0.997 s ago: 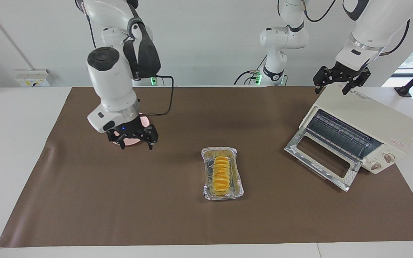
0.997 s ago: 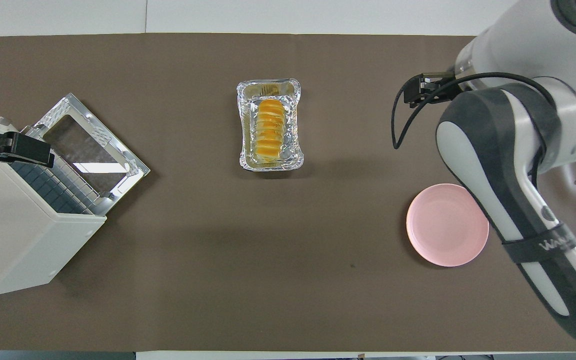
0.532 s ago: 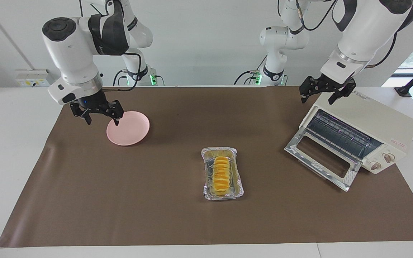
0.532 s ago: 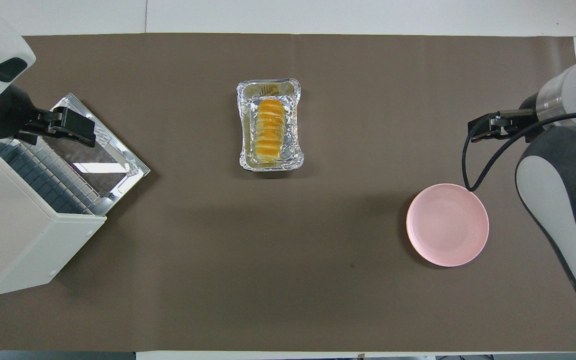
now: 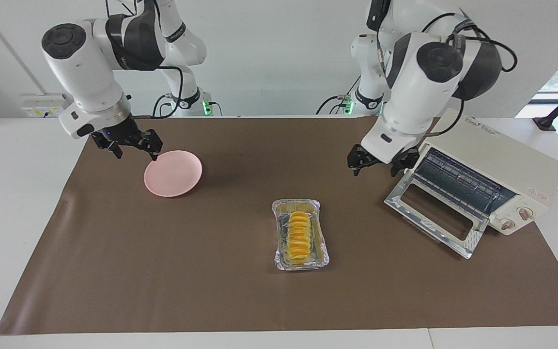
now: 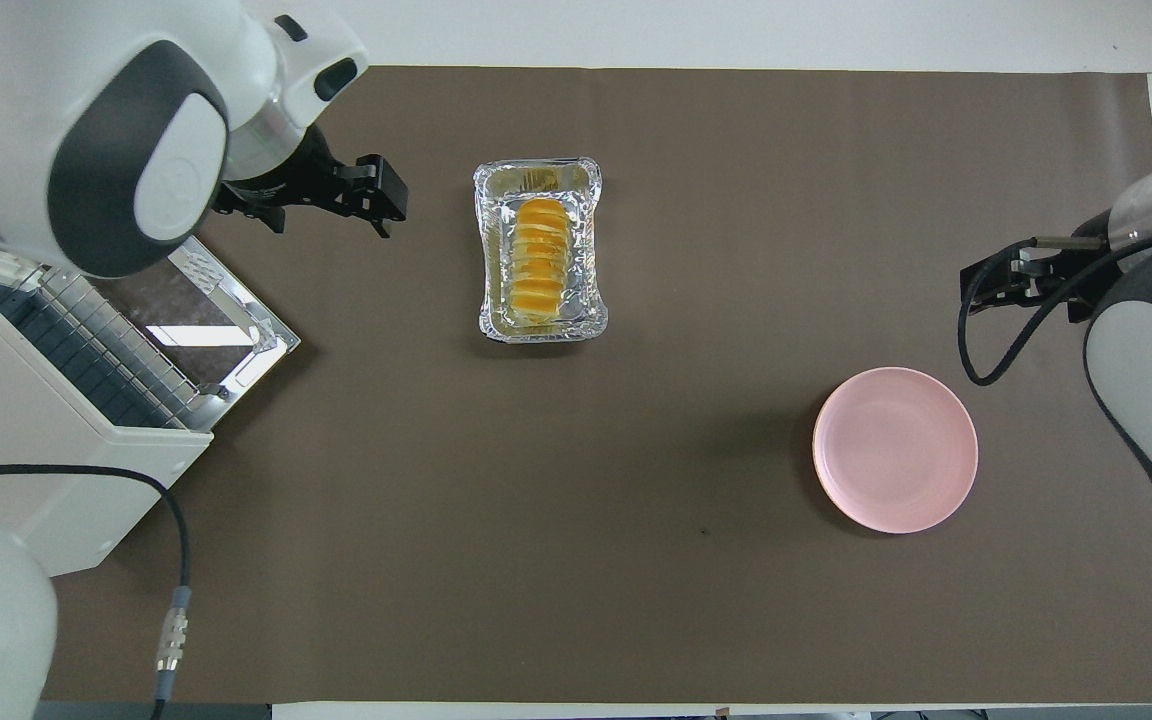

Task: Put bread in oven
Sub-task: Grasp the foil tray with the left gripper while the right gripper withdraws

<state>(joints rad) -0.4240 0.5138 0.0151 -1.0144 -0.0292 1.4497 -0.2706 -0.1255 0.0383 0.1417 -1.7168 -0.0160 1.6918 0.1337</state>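
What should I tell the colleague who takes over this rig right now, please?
Left gripper: open, empty, up over the mat between the foil tray and the oven.
Right gripper: open, empty, above the mat beside the pink plate.
Bread: lying in the foil tray mid-table, untouched.
Oven: at the left arm's end, door dropped open, rack bare.
Done: door is open.
Left: pick up the bread, set it on the rack.
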